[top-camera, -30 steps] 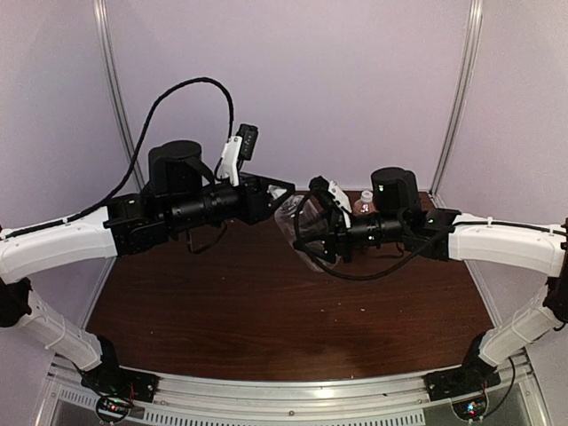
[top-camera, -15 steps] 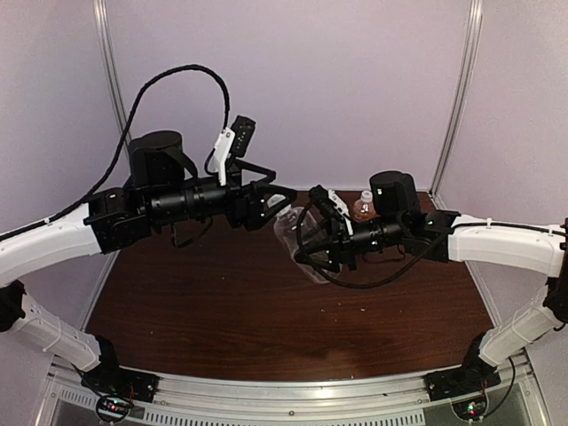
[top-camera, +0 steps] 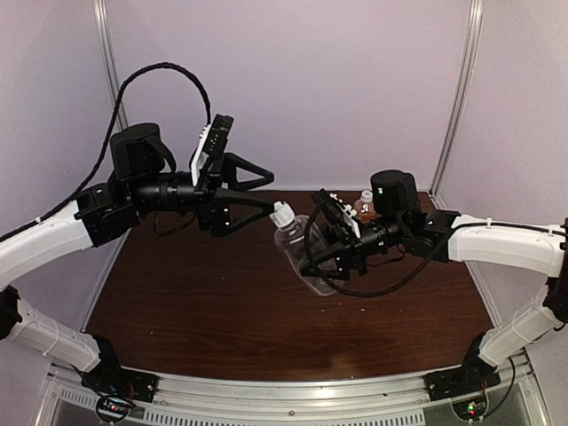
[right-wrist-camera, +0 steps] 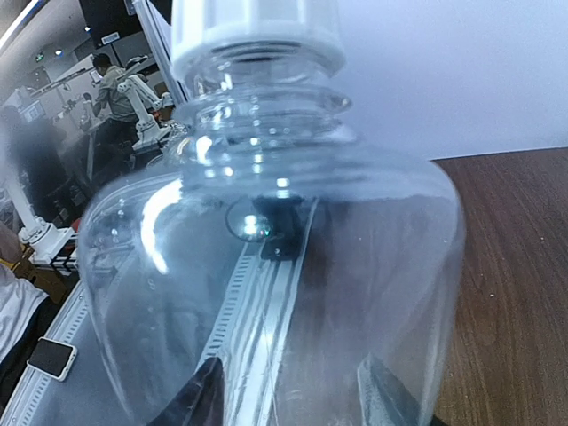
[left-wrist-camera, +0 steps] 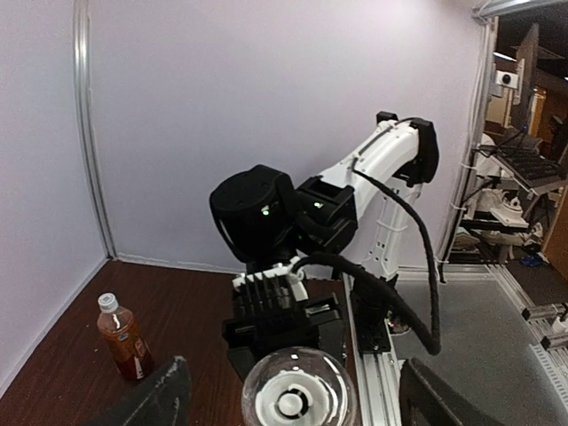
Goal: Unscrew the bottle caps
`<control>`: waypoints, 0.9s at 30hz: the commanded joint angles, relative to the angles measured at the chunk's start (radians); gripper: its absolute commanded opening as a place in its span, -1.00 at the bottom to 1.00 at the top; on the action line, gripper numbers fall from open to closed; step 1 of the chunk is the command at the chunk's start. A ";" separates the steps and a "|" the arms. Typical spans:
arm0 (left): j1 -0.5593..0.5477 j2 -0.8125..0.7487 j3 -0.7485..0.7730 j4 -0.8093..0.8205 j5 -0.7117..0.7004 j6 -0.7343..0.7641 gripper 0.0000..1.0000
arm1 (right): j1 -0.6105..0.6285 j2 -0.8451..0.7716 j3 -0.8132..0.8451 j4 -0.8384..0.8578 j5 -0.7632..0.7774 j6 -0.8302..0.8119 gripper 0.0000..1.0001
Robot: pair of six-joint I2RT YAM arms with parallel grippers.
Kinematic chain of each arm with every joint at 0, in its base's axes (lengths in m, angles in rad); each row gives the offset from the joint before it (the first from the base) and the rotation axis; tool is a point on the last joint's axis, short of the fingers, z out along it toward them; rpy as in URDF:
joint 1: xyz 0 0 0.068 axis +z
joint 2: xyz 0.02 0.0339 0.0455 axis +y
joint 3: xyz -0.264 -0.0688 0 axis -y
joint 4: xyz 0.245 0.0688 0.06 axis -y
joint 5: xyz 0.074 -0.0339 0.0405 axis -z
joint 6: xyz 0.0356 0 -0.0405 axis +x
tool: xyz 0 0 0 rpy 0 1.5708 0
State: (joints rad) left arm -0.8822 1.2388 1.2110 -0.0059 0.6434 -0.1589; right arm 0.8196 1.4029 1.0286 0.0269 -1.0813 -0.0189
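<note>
Dark wood table [top-camera: 222, 302] w/ amber bottle [left-wrist-camera: 122, 342] upright, lilac walls [top-camera: 337, 80]

Both arms reach inward from either side, forearms roughly level, wrists facing each other. The left claw [top-camera: 266, 191] points right, its fingers spread wide. The right claw [top-camera: 321, 257] points left and slightly downward, fingers clamped around the clear bottle [top-camera: 293, 235].

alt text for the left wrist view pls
A clear bottle with its white cap on faces the camera end-on at bottom centre, between the left gripper's spread fingers, which do not touch it. Behind it the right arm reaches in; an amber bottle stands capped on the brown table at left.
</note>
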 commanded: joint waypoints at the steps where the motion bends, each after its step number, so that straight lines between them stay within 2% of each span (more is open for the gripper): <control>1: 0.006 0.024 -0.015 0.121 0.251 0.056 0.62 | 0.003 -0.006 0.027 0.052 -0.116 0.019 -0.01; 15: 0.007 0.151 0.052 0.186 0.356 0.030 0.39 | 0.003 0.001 0.030 0.078 -0.156 0.069 0.00; 22: 0.006 0.165 0.041 0.229 0.366 -0.002 0.20 | 0.003 0.000 0.021 0.082 -0.145 0.067 -0.01; 27: 0.007 0.168 0.035 0.232 0.355 -0.010 -0.04 | 0.003 0.001 0.018 0.084 -0.135 0.067 -0.01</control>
State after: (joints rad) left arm -0.8822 1.4002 1.2251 0.1673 0.9852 -0.1539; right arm 0.8196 1.4029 1.0298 0.0792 -1.2087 0.0380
